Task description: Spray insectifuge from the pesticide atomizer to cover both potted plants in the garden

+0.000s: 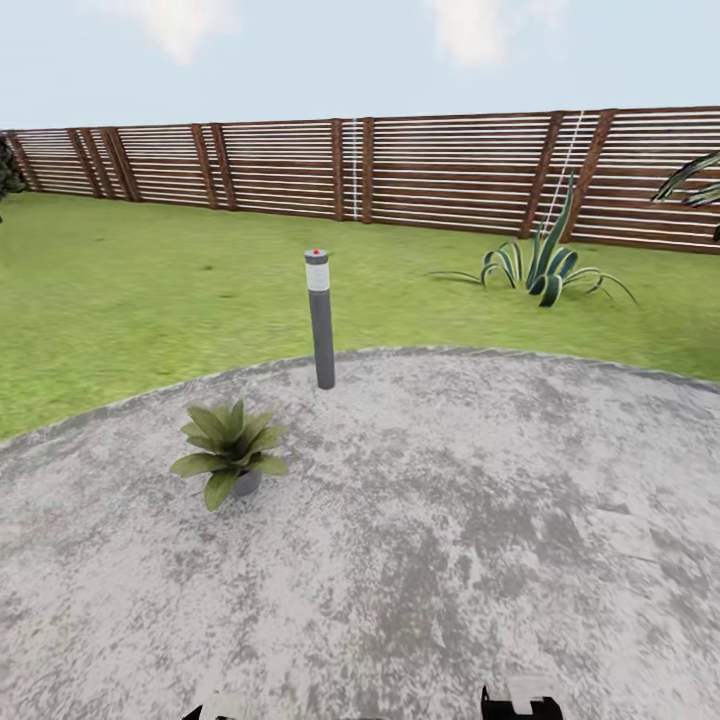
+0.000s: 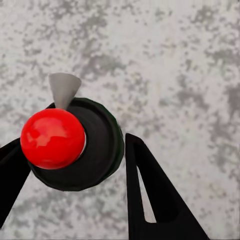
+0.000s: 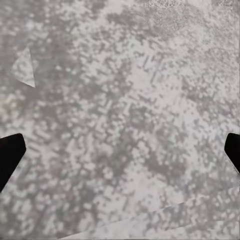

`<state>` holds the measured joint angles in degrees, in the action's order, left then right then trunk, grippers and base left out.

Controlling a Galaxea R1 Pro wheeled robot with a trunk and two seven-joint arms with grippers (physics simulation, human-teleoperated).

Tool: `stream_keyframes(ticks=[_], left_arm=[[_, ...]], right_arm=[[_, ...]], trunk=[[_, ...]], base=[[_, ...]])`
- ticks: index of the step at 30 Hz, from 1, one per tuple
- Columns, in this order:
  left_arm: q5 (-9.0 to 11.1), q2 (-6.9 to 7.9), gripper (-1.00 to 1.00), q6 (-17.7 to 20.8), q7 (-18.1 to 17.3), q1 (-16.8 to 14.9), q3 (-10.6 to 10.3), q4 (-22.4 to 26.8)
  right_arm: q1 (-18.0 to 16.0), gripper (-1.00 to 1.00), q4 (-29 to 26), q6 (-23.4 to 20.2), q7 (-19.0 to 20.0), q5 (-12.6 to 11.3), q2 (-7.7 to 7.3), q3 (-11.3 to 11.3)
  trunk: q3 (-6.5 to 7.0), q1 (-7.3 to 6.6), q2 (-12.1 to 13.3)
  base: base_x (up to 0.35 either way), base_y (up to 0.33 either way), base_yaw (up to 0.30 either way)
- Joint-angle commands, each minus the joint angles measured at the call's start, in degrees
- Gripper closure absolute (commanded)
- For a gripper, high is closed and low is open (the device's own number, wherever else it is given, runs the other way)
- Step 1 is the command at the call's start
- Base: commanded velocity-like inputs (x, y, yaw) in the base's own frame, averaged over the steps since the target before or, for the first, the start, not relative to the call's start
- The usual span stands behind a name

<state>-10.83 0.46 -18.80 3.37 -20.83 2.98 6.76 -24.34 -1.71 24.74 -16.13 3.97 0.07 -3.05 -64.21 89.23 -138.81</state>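
In the left wrist view the pesticide atomizer [image 2: 100,145] is seen from above: black spray head, round red tip and a grey nozzle cone. My left gripper [image 2: 72,150] is shut on it, a dark finger on each side, over grey mottled paving. My right gripper [image 3: 122,150] is open, its fingertips at the frame's edges with only paving between them. One potted plant [image 1: 230,450], a low green rosette in a small grey pot, stands on the paving ahead to my left. The second plant is out of view.
A grey bollard lamp [image 1: 320,320] with a red dot stands at the paving's far edge. Beyond it lie lawn, a striped agave [image 1: 545,265] at the right and the brown slat fence [image 1: 400,170]. Parts of both arms show at the head view's bottom edge.
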Motion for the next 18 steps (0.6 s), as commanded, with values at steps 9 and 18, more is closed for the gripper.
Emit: stream_keyframes(ticks=[9, 18], left_arm=[[-0.60, -0.02, 1.00, -0.26, 0.23, -0.04, 0.30, -0.08], [-0.60, -0.02, 1.00, -0.27, 0.23, 0.00, 0.27, -0.08]], right_arm=[[-0.03, -1.00, 0.04, -0.04, -0.56, 0.42, 0.02, -0.32], [-0.02, -1.00, 0.04, -0.04, -0.53, 0.42, 0.02, -0.32]], trunk=[[-0.05, 0.02, -0.01], [-0.05, 0.02, -0.01]], base=[[0.339, 0.000, 0.279], [0.338, -0.014, 0.279]])
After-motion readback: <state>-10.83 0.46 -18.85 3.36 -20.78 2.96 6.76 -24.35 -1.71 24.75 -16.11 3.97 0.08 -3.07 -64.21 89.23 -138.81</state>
